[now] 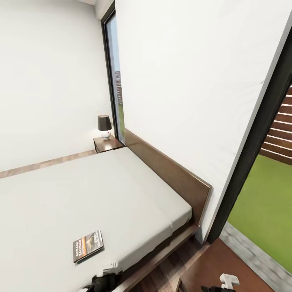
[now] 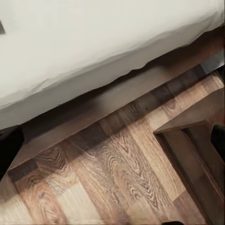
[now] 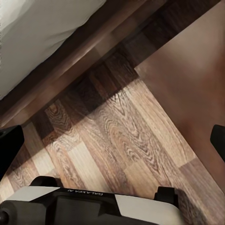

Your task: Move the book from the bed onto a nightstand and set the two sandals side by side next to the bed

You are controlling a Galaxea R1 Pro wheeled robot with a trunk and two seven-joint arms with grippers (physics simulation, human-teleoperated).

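The book (image 1: 88,245) lies flat on the bed (image 1: 101,194), near its edge closest to the robot. A nightstand (image 1: 107,143) with a small lamp (image 1: 104,126) stands at the far side by the headboard; another (image 1: 227,263) sits close at the right. The job looks to be at the book step, nothing grasped. In the wrist views each tool's fingertips sit wide apart and empty, over the floor (image 2: 117,178). Next: reach the left tool (image 2: 112,143) over the mattress to the book.
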